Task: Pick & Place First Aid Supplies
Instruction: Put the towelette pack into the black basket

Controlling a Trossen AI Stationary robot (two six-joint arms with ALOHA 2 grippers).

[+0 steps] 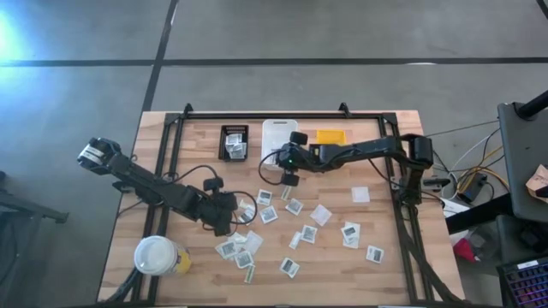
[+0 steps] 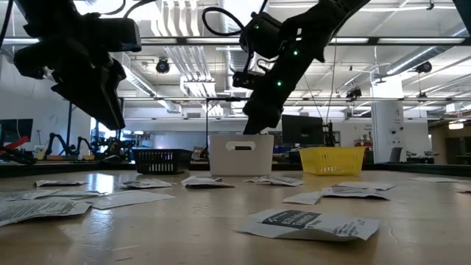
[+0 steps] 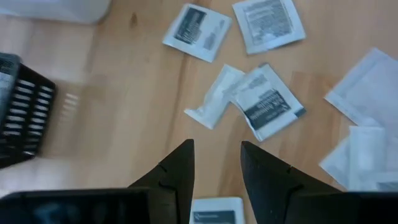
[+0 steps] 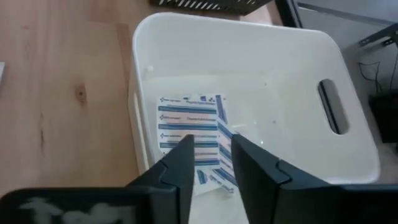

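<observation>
Blue-striped packet [image 4: 189,124] lying flat on the floor of the white bin [image 4: 348,168], directly under and just ahead of the right pincer [image 4: 208,163]. Released: fingers parted with a clear gap, nothing between them. Drop judged complete, or as near as makes no difference.

To finish well: lift straight up before swinging away, so no fingertip catches the bin's near wall or drags the packet back out. Then back across the table [image 1: 390,265] toward the loose packets [image 1: 294,206] scattered a little way off from the right pincer, on the side away from the bins.

Left pincer [image 3: 216,163] low over the table, fingers parted, empty, with one dark-printed packet [image 3: 215,211] right beneath its tips and a folded pair [image 3: 252,102] just ahead. Descend square onto one packet only; thin paper likely to slide, so press down and close gently.

Black bin [image 1: 234,141] and yellow bin [image 1: 330,136] flanking the white one: match each packet to its kind.
</observation>
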